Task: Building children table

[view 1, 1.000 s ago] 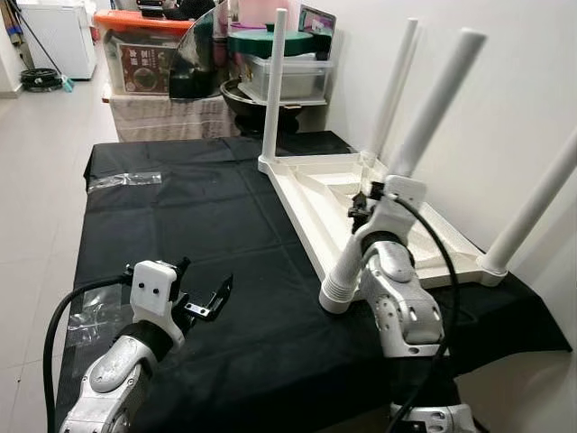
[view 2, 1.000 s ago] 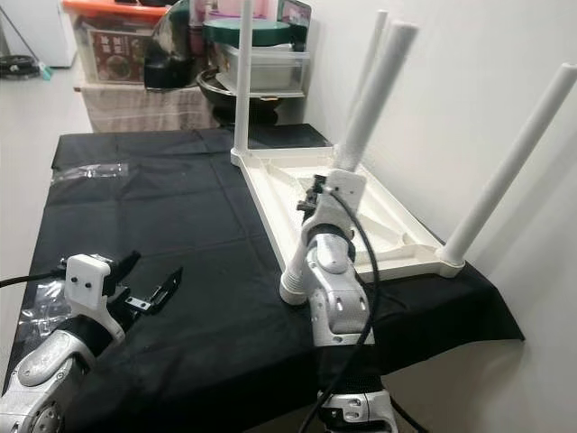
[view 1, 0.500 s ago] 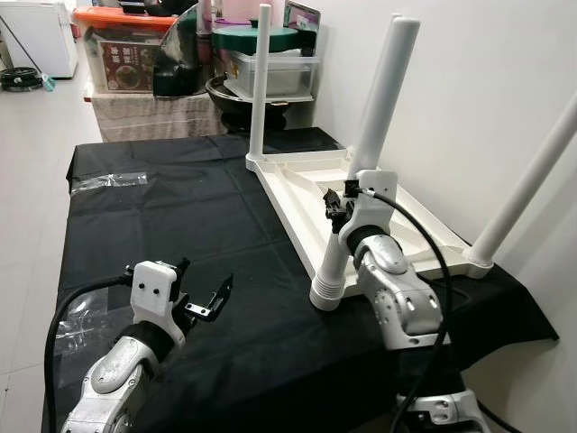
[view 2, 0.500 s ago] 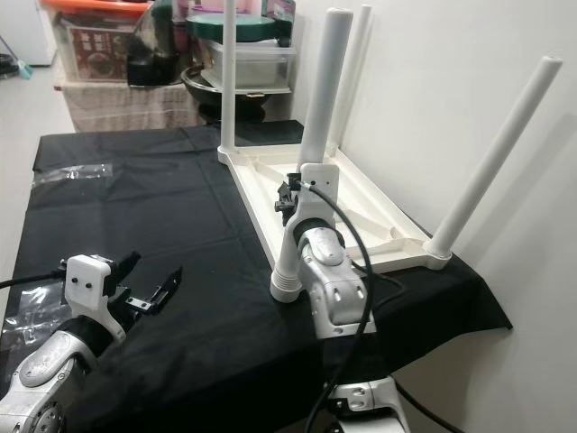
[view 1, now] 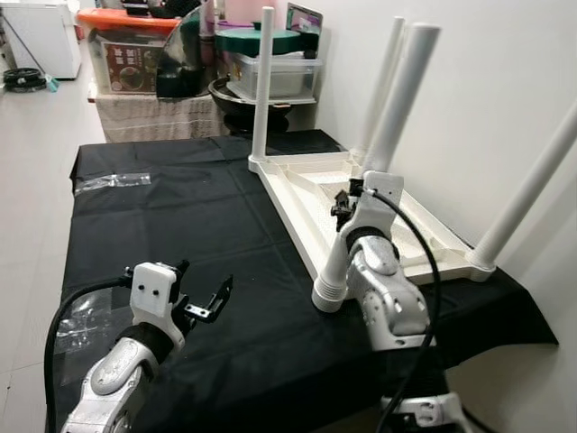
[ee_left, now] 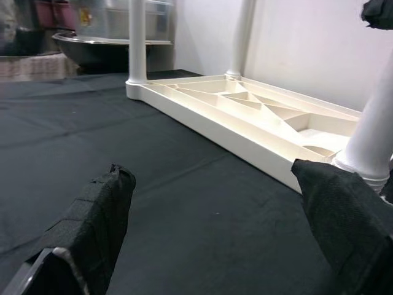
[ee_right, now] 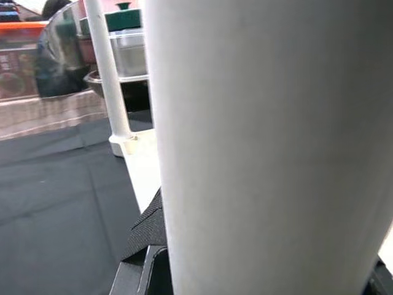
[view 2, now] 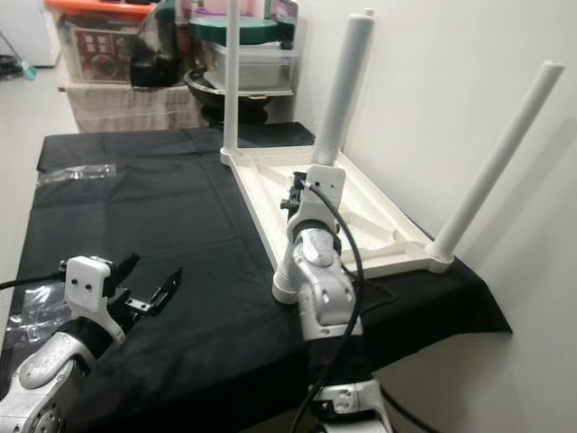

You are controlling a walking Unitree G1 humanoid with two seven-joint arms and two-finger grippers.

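Beyond the far end of the tabletop [view 1: 180, 207], which is draped in black cloth, stand a clear plastic bin with an orange lid [view 1: 126, 54], its contents too blurred to name, a clear lidded box [view 1: 275, 77] under a green lid [view 1: 261, 41], and a dark metal bowl [view 1: 239, 95].

The white children's table [view 1: 361, 212] lies upside down on the right half of the tabletop, against the wall, its ribbed underside up. Three legs stand at its far and right corners. The fourth, the near leg [view 1: 379, 171], leans at the near-left corner, and the right tool [view 1: 347, 200] is clamped around it partway up. The left tool [view 1: 200, 298] hovers low over the cloth, well to the left of the table, fingers [ee_left: 92, 227] spread wide.

A clear plastic bag [view 1: 113, 180] lies far left on the cloth.
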